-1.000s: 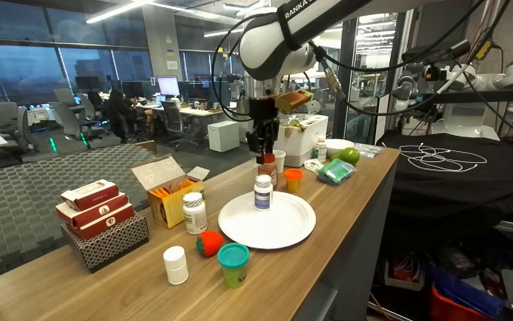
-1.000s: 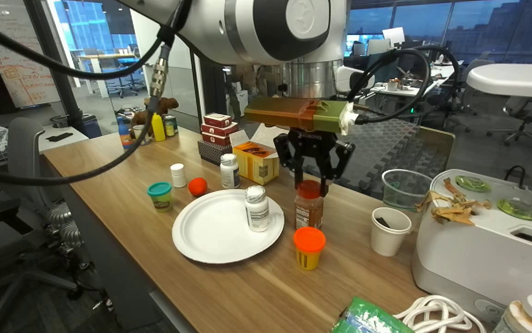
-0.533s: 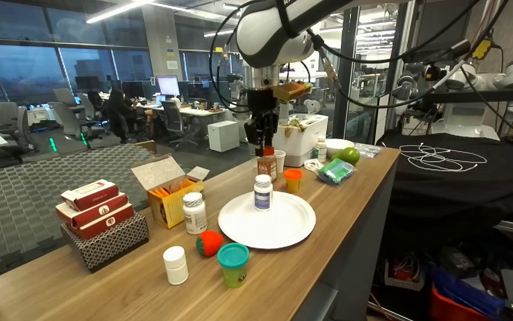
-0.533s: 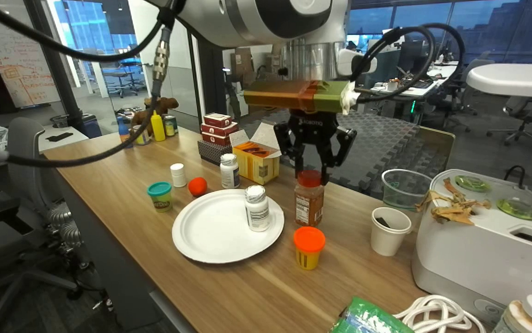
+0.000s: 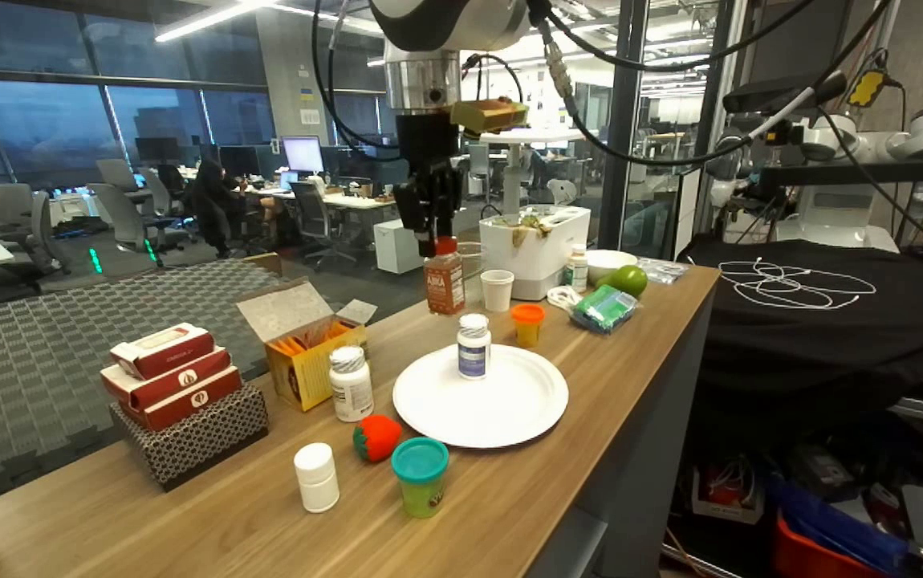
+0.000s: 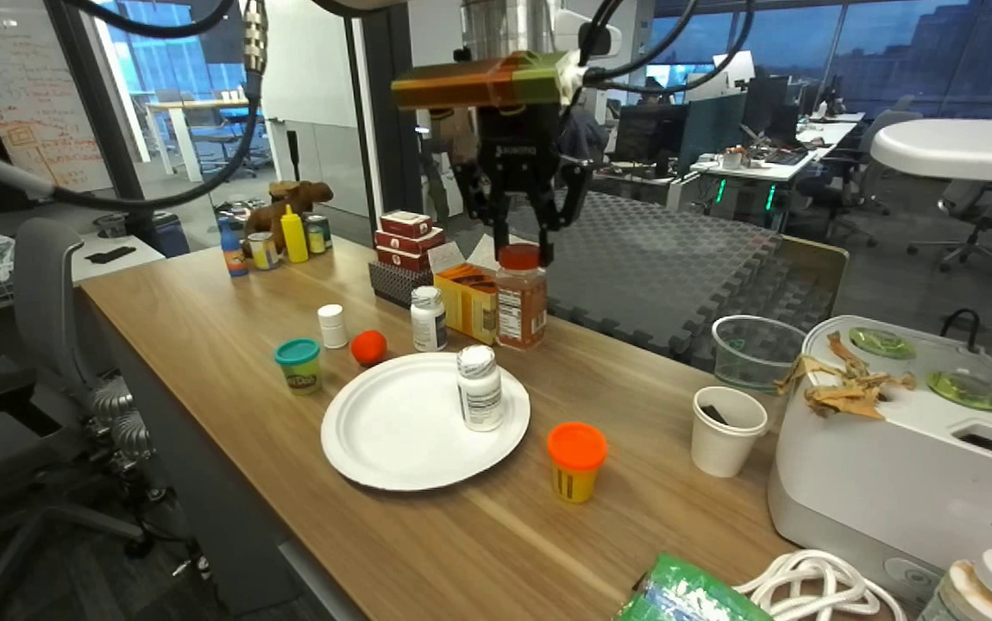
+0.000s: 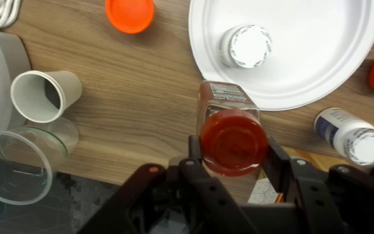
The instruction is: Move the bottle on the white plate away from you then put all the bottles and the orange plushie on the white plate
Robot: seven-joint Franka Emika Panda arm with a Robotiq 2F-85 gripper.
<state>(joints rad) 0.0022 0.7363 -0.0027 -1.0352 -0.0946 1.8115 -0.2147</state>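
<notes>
Hanging below the gripper (image 6: 523, 251): the red-capped bottle (image 6: 520, 310), pinched by its cap (image 6: 519, 258).
Both exterior views show it upright; in the wrist view, fingers (image 7: 279, 164) flank the cap, the white plate (image 7: 317, 45) below and beside them. I'd guess it rigid, fairly heavy, slick-capped; a hold lower down would swing less.

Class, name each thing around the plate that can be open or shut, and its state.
Pincer: closed on the red cap
Jar: capped, upright
Bottle one: capped, on the plate
Yellow box: open
Bottle two: capped, beside that box
Bottle three: capped, all white
Teal-lidded tub: shut
Orange-lidded tub: shut
Paper cup: open
Clear container: open
</notes>
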